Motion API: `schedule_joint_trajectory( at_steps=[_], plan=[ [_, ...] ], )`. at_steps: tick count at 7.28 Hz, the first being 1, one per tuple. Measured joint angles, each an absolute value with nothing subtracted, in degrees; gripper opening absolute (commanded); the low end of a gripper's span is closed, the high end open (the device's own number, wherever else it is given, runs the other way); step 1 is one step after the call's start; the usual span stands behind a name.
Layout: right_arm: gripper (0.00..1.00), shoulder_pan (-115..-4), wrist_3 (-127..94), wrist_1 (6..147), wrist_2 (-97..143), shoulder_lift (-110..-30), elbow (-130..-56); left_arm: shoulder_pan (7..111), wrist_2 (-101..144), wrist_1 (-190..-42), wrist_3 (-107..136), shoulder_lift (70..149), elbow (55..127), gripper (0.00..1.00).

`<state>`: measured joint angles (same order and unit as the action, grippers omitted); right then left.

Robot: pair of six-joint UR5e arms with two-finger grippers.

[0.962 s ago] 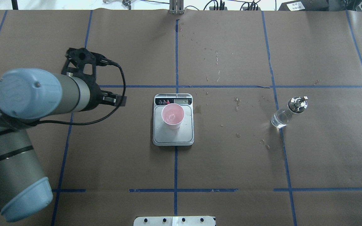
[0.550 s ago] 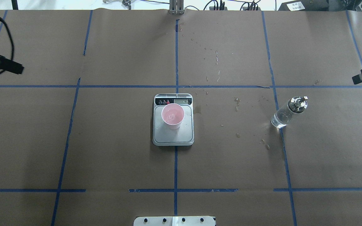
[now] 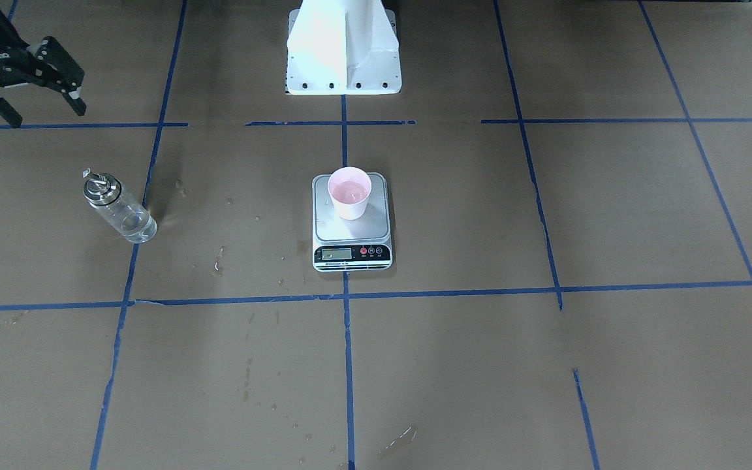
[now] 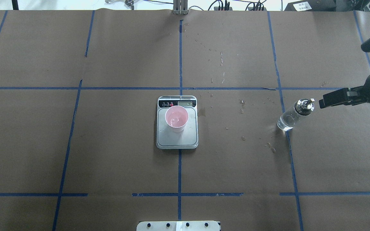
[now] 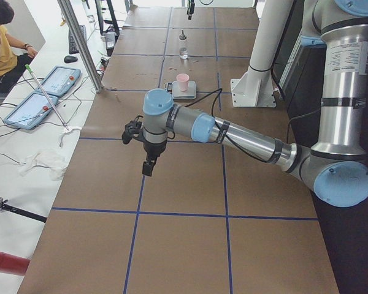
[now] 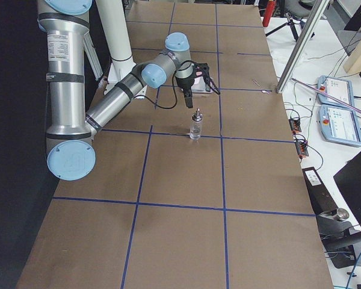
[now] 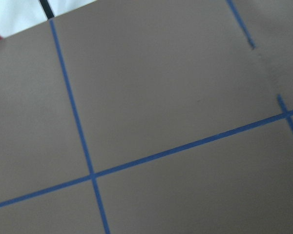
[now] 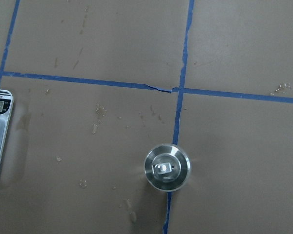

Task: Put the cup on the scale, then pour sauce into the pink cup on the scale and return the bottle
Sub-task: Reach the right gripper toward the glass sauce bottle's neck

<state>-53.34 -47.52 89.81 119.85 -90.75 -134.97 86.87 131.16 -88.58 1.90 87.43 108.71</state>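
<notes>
The pink cup (image 4: 176,119) stands upright on the scale (image 4: 177,139) at the table's middle; it also shows in the front view (image 3: 349,192). The clear glass bottle (image 4: 288,118) with its silver cap (image 8: 167,168) stands upright on the paper to the right, on a blue tape line. My right gripper (image 3: 46,116) is open and empty, up in the air on the robot's side of the bottle (image 3: 121,212), apart from it. My left gripper (image 5: 148,164) hangs over the table's left end, far from the scale; I cannot tell whether it is open or shut.
Brown paper with a blue tape grid covers the table (image 4: 236,166). Wet spots (image 4: 242,106) lie between scale and bottle. The robot's white base (image 3: 343,46) is behind the scale. An operator (image 5: 3,43) sits at a side bench with tablets.
My left arm has pulled back to the left and left the overhead view. My right arm has come in from the right edge toward the bottle. Cup, scale and bottle have not moved.
</notes>
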Motion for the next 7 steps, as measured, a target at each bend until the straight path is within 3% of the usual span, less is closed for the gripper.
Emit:
schedule_joint_trajectory(
  at_steps=[2,4,7],
  plan=[
    [1.00,-48.14,-50.94,86.50,115.05,-94.23,-137.48,89.25,132.19,-88.43,1.50,83.84,109.23,1.00],
    [1.00,-42.56,-54.60,71.58,108.59,-103.87,-136.81,89.53,132.34,-88.34,1.55,82.83,109.76,1.00],
    [1.00,-37.31,-57.98,53.75,100.07,-108.67,-127.67,89.56,132.36,-88.43,1.58,82.66,109.52,1.00]
  ],
)
